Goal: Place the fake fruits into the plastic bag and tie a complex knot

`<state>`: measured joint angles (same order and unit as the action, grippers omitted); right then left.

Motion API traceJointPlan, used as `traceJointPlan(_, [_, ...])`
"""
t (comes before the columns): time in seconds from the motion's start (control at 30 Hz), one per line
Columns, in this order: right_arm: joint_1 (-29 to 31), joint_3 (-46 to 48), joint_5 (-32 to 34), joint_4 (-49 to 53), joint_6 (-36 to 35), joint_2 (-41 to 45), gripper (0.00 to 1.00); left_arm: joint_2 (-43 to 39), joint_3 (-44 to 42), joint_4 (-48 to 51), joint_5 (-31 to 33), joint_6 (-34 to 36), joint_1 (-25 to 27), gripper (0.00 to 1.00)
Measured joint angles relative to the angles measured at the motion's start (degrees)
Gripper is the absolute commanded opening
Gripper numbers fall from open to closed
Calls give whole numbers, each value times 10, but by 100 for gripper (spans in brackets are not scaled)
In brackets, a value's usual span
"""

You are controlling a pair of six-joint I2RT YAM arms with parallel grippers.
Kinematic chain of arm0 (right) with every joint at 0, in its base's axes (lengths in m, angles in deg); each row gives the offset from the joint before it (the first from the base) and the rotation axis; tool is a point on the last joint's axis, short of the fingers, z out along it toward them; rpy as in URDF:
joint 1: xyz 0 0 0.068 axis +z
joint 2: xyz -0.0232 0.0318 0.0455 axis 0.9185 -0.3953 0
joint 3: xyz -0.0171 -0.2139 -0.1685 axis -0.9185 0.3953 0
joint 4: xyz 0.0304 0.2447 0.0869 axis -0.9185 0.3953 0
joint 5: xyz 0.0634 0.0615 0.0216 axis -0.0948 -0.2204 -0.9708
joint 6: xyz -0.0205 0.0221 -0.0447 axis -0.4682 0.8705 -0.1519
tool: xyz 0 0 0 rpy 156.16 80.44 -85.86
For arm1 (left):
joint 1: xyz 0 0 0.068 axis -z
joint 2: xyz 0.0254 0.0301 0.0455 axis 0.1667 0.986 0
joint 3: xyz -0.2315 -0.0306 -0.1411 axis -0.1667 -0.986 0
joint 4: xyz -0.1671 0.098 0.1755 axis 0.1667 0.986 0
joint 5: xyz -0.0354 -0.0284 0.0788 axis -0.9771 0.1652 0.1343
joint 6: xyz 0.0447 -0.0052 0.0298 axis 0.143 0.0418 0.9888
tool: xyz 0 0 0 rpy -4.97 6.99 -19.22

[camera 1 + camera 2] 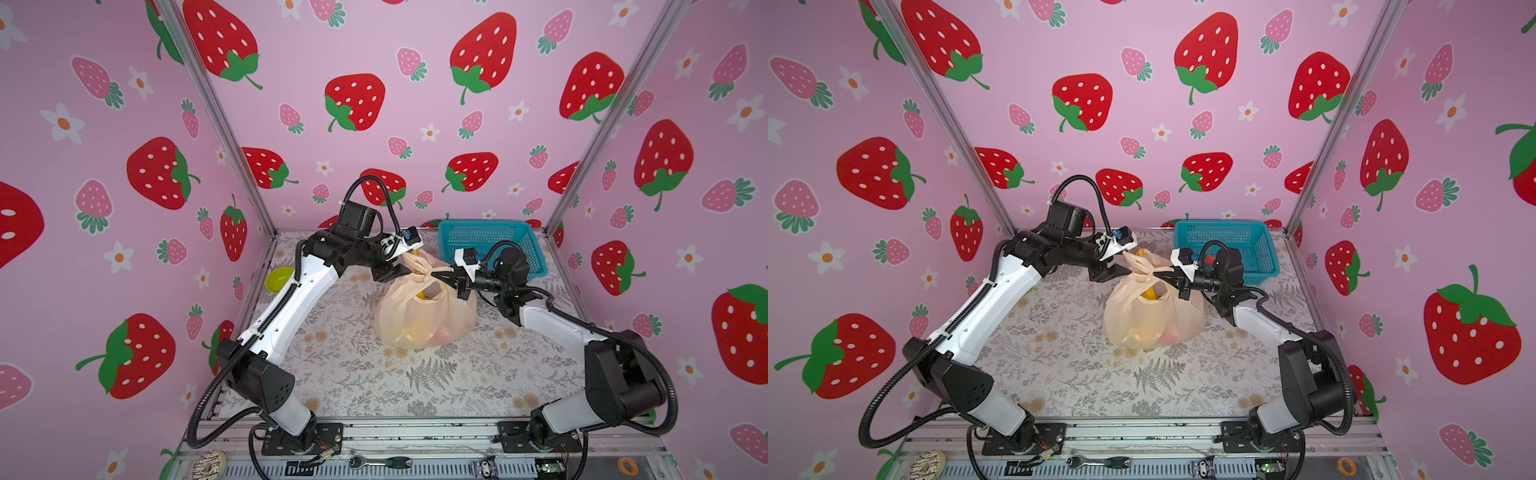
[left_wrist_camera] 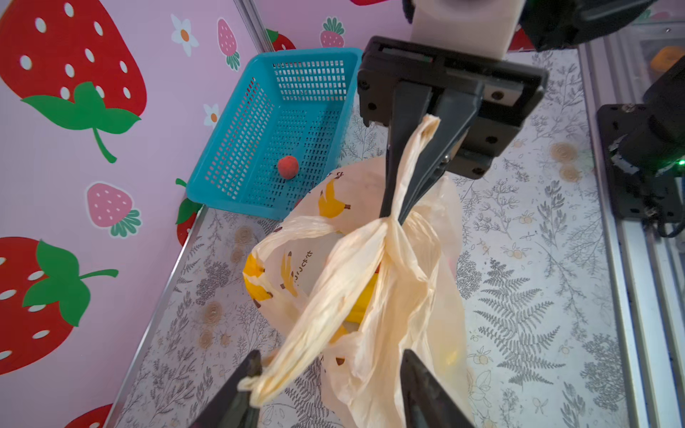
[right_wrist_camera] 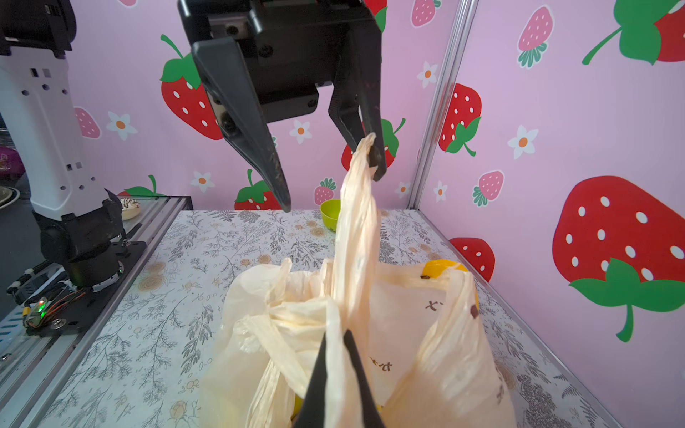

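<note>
- The thin translucent pale-peach plastic bag (image 1: 424, 320) printed with yellow bananas stands on the floral-patterned worktop (image 1: 353, 374), towards the back and about midway between the two arms.
- The bag's two handle strips are bunched into a small knot (image 1: 426, 272) above its mouth.
- A bunch of yellow plastic bananas (image 1: 1150, 293) shows through the gap under the knot. A red-pink rounded fruit (image 1: 443, 332) glows through the bag's lower wall, too blurred to name.
- The right end effector (image 2: 393, 218) is clamped tight on one handle strip (image 2: 412, 159) just beside the knot. The strip's end sticks out past its fingers.
- The other strip end (image 3: 356, 222) runs taut from the knot up to the left end effector (image 3: 332, 192). Its jaws stand well apart and grip nothing, and the strip's tip only touches one finger (image 3: 372, 148).
- In both top views the two end effectors face each other across the knot, the left one just to the left of it and the right one just to its right.
- A blue plastic mesh basket (image 1: 490, 237) stands just behind the bag at the back right corner, with one small round red-orange fruit (image 2: 288, 166) in it.
- A small lime-green bowl (image 1: 279, 279) sits at the left edge of the worktop, partly behind the left arm.
</note>
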<state>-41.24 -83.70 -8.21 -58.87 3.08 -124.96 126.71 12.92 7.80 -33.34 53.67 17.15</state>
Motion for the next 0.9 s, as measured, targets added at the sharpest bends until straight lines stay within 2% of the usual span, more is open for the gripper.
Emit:
traceJointPlan(0.1, [0, 5, 7, 0, 0, 8, 0, 23, 10, 1, -12, -9, 0, 53])
traceJointPlan(0.37, [0, 5, 31, 3, -6, 17, 3, 34, 49, 1, -55, -40, 15, 0])
traceJointPlan(0.57, [0, 5, 50, 17, -20, 19, 10, 37, 56, 2, -60, -49, 31, 0])
traceJointPlan(0.9, [-1, 5, 66, 46, -47, 20, 33, 46, 57, 2, -59, -50, 33, 0])
